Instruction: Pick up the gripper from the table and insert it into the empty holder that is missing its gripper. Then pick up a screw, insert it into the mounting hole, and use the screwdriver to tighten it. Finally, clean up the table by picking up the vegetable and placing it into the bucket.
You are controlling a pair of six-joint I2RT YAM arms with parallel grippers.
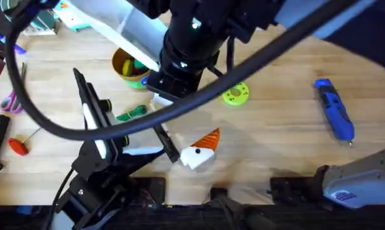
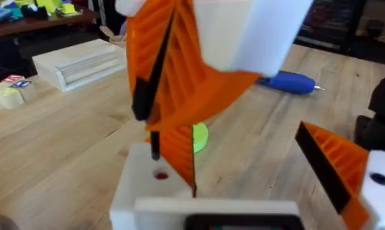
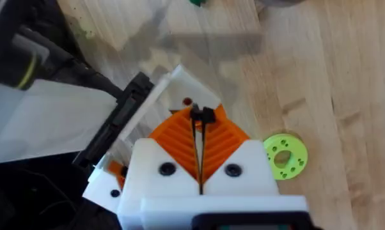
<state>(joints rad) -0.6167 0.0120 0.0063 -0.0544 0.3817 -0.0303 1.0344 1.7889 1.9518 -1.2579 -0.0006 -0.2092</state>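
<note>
While the screw (image 3: 203, 116) is pinched by the right gripper (image 3: 201, 156) above the holder (image 2: 151, 185), it should be kept upright over the mounting hole (image 2: 160, 175); the left gripper is open.

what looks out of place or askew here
Nothing spilled or damaged. The right claw pinches a black screw just above the mounting hole in the holder; the vegetable lies outside the bucket.
</note>
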